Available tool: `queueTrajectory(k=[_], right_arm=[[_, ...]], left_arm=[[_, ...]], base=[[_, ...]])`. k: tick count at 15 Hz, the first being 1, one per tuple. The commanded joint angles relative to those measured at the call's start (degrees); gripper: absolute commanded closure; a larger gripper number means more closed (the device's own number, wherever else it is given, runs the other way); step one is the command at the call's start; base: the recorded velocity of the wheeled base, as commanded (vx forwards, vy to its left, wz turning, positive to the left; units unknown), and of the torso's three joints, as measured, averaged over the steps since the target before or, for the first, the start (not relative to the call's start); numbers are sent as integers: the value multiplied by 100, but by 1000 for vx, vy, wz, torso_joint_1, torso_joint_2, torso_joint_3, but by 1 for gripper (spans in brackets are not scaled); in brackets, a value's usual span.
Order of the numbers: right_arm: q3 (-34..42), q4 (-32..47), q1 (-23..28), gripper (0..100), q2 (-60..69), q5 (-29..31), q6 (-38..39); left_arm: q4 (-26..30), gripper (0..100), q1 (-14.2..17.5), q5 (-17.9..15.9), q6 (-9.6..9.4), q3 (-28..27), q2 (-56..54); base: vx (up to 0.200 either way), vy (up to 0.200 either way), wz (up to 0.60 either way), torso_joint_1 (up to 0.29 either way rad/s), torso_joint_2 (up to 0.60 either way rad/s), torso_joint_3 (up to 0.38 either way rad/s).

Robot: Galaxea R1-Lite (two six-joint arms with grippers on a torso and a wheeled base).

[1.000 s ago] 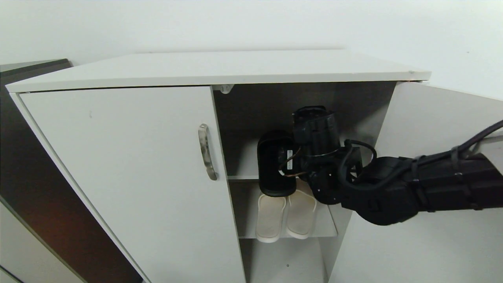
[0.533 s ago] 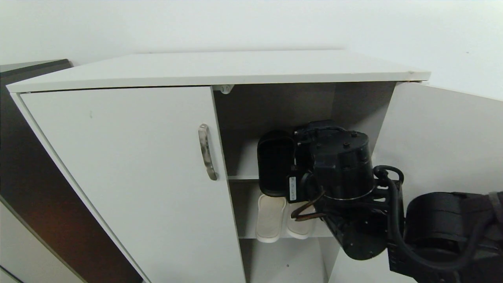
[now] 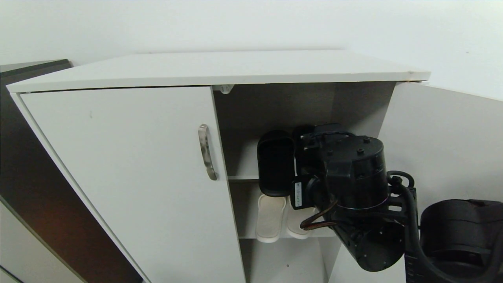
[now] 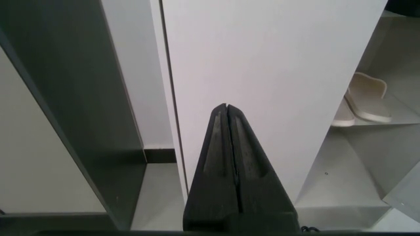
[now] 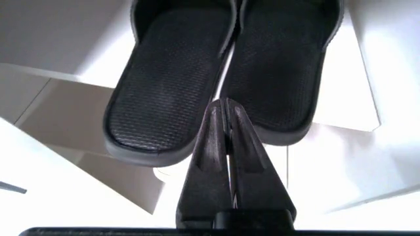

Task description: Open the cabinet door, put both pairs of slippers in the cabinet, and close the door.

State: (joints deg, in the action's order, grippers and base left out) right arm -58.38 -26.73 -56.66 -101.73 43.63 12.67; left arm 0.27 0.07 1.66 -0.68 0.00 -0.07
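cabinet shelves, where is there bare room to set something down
Bare: the upper shelf strip between the closed left door and the black slippers, and the bottom compartment under the white slippers. Crowded: both slipper pairs fill their shelves' middles, and the right gripper with its arm blocks the opening's right side.

Black slippers (image 5: pixel 170 85), dimpled texture; cream slippers (image 3: pixel 270 216); white cabinet (image 3: pixel 220 67).

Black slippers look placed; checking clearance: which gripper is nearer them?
Right. The right gripper sits just in front of the black slippers; the left gripper faces the closed left door, farther away.
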Motion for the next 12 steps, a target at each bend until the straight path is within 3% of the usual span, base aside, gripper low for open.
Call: queueTrajectory(k=[1, 12], right_arm=[[2, -7, 6, 100, -119, -4, 17], [20, -157, -3, 100, -207, 23, -1]], left_arm=[[0, 100, 1, 1, -2, 0, 7], [0, 100, 1, 1, -2, 0, 7]], base=[[0, 0, 0, 0, 0, 0], [-200, 0, 0, 3, 3, 3]])
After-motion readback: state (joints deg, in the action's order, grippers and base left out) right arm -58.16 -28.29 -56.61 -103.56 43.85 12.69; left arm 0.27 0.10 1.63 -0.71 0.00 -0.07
